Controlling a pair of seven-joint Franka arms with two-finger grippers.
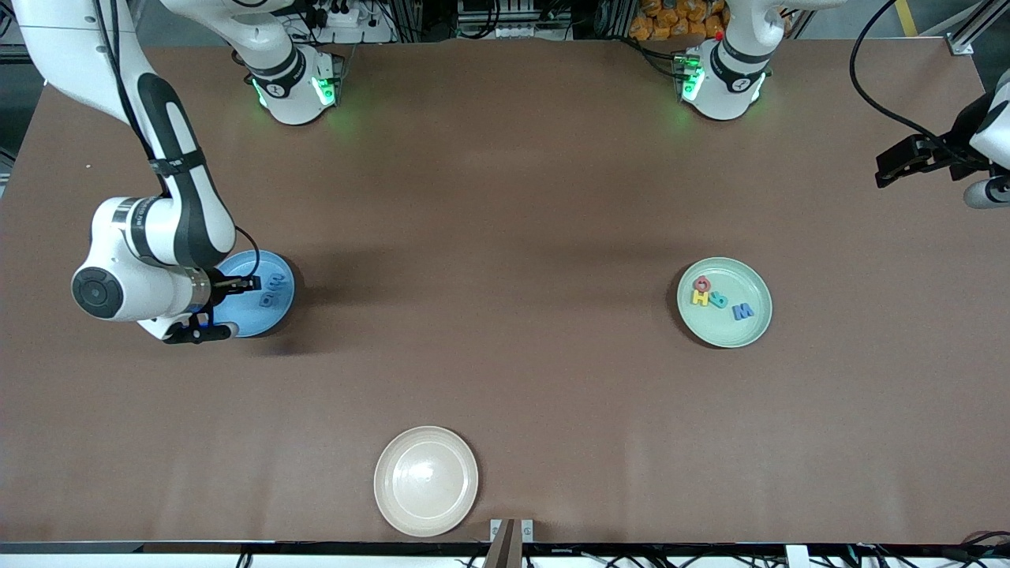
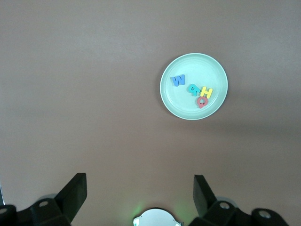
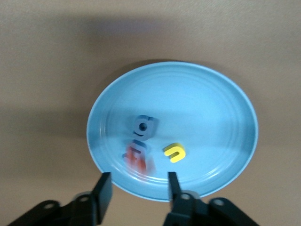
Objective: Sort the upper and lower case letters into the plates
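Observation:
My right gripper [image 1: 225, 309] hangs low over the bright blue plate [image 1: 272, 319] toward the right arm's end of the table. In the right wrist view its fingers [image 3: 103, 188] stand apart with nothing between them, over the blue plate's [image 3: 207, 108] rim. On that plate lie two blue letters [image 3: 143, 126], a blurred red letter [image 3: 137, 157] and a yellow letter [image 3: 174, 152]. The mint plate [image 1: 734, 276] holds a red letter [image 1: 701, 282], a yellow H [image 1: 700, 298], a teal letter [image 1: 718, 300] and a blue letter [image 1: 742, 312]. My left gripper [image 2: 139, 193] waits open, high over the table.
A cream plate [image 1: 426, 481] with nothing on it sits near the table's front edge, nearest the front camera. The left arm's hand [image 1: 892, 167] hovers by the table's edge at the left arm's end. Brown tabletop lies bare between the plates.

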